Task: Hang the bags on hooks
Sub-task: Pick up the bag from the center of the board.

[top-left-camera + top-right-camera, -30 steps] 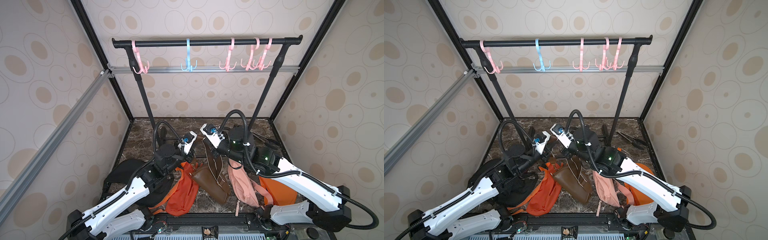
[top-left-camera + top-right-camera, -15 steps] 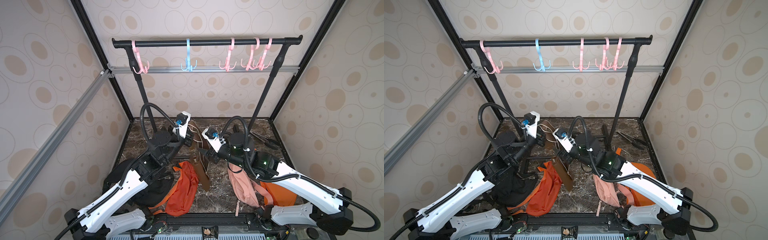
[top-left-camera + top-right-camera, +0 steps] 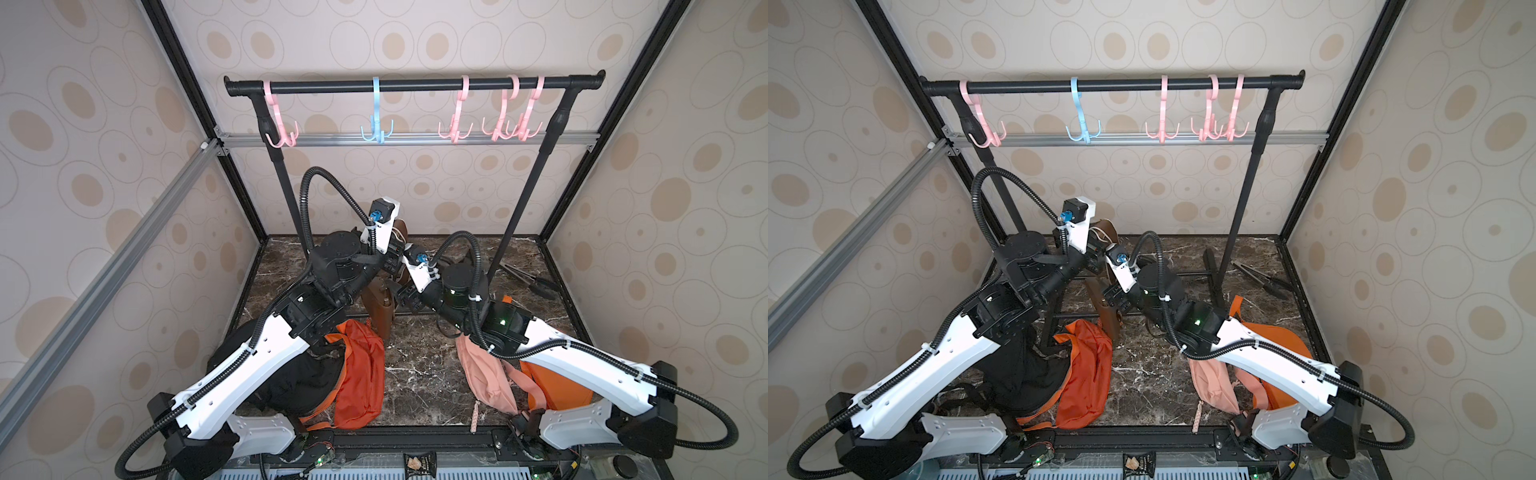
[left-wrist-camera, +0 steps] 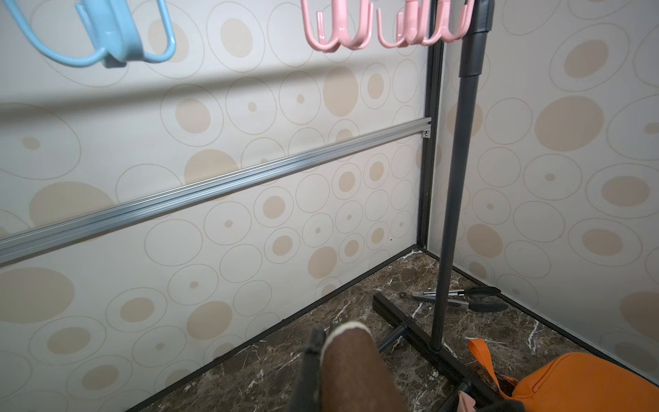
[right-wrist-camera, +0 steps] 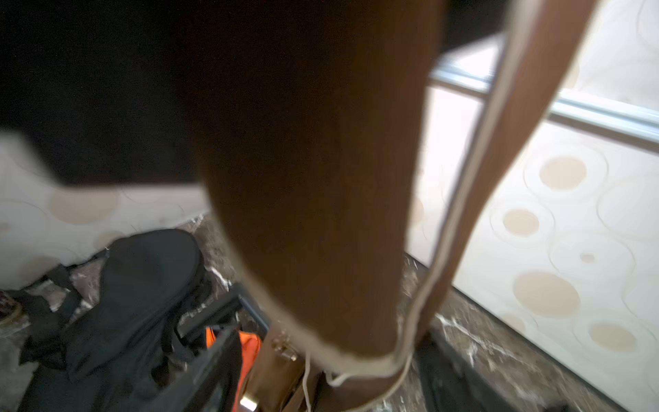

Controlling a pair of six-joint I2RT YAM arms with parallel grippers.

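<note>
our left gripper (image 4: 335, 342) with jaws clamped on the white-edged strap (image 4: 354, 371) of the brown leather bag (image 3: 378, 309), right gripper (image 3: 402, 298) just beside it, its jaws open

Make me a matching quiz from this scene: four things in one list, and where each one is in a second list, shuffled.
1 brown bag
2 blue hook
3 black bag
4 tongs

a hanging from the rail
b on the floor by the rack post
c strap pinched in the left gripper
d under the left arm

Pairs: 1-c, 2-a, 3-d, 4-b
</note>
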